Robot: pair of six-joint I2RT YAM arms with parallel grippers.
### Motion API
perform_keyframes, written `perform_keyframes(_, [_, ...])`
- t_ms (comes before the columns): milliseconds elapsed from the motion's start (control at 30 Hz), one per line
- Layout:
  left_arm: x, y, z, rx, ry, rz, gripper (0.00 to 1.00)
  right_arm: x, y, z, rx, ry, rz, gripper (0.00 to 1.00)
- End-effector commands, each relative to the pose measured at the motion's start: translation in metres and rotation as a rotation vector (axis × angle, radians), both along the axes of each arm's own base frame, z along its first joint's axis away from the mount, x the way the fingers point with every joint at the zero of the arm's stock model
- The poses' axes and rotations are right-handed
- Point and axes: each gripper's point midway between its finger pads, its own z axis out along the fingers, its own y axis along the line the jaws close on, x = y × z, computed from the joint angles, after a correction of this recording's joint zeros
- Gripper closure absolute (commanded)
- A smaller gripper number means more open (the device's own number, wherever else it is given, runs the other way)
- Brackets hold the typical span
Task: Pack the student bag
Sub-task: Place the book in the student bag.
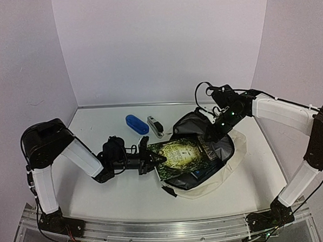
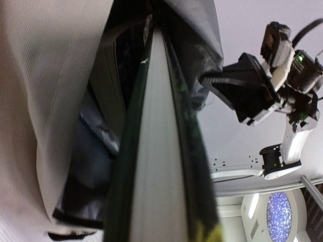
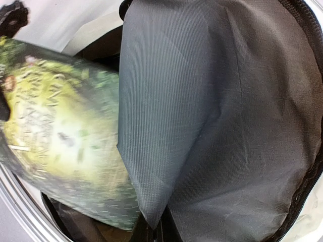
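Green book (image 1: 180,155) is being clasped at its edge by the left gripper (image 1: 151,161), half inside the student bag (image 1: 213,184) lying on the table (image 1: 100,197) right of centre. The bag's grey lining is being pinched by the clenched right gripper (image 1: 216,127).

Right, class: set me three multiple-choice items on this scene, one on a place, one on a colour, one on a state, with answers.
1. Where is the blue case relative to the student bag? A inside it; B on the table, left of it; C on top of it.
2. What colour is the bag's lining? A red; B yellow; C dark grey.
3. What is the left gripper doing? A hanging open; B gripping the green book; C gripping the blue case.
Answers: 1 B, it lies on bare tabletop; 2 C, the right wrist view shows grey fabric; 3 B, its fingers clamp the book's edge.
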Motion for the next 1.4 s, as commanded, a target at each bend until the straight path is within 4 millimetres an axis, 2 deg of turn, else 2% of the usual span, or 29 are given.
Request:
perform_keyframes(0, [0.022, -0.023, 0.063, -0.268, -0.116, 0.052, 1.00, -0.010, 0.019, 0.035, 0.120, -0.028, 0.057, 1.00])
perform_keyframes(200, [0.031, -0.057, 0.047, -0.191, -0.090, 0.083, 0.97, -0.015, 0.023, 0.036, 0.132, -0.015, 0.076, 1.00])
perform_keyframes(400, [0.035, -0.085, 0.024, -0.006, -0.064, 0.113, 0.72, -0.014, 0.026, 0.025, 0.119, 0.012, 0.074, 1.00])
perform_keyframes(467, [0.036, -0.085, 0.014, 0.067, -0.049, 0.128, 0.62, -0.011, 0.025, 0.022, 0.109, 0.015, 0.057, 1.00])
perform_keyframes(567, [0.035, -0.070, 0.008, 0.173, -0.047, 0.194, 0.48, -0.007, 0.026, 0.023, 0.109, 0.014, 0.041, 1.00])
perform_keyframes(667, [0.029, -0.058, 0.012, 0.301, -0.061, 0.242, 0.35, -0.004, 0.026, 0.023, 0.103, 0.008, 0.035, 1.00])
perform_keyframes(767, [0.018, -0.052, 0.012, 0.433, -0.064, 0.252, 0.26, -0.002, 0.027, 0.024, 0.103, 0.005, 0.032, 1.00])
perform_keyframes(833, [0.011, -0.044, -0.002, 0.539, -0.034, 0.261, 0.23, -0.002, 0.027, 0.025, 0.102, 0.001, 0.032, 1.00])
perform_keyframes(933, [0.000, -0.033, -0.025, 0.612, 0.034, 0.262, 0.22, -0.002, 0.026, 0.026, 0.103, -0.004, 0.033, 1.00])
perform_keyframes(1067, [-0.011, -0.031, -0.041, 0.597, 0.073, 0.240, 0.29, -0.005, 0.025, 0.029, 0.108, -0.008, 0.042, 1.00])
perform_keyframes(1200, [-0.019, -0.040, -0.036, 0.554, 0.038, 0.208, 0.50, -0.007, 0.022, 0.029, 0.101, -0.017, 0.044, 1.00])
perform_keyframes(1367, [-0.020, -0.066, -0.017, 0.515, -0.046, 0.152, 0.73, -0.010, 0.025, 0.031, 0.117, -0.007, 0.055, 1.00])
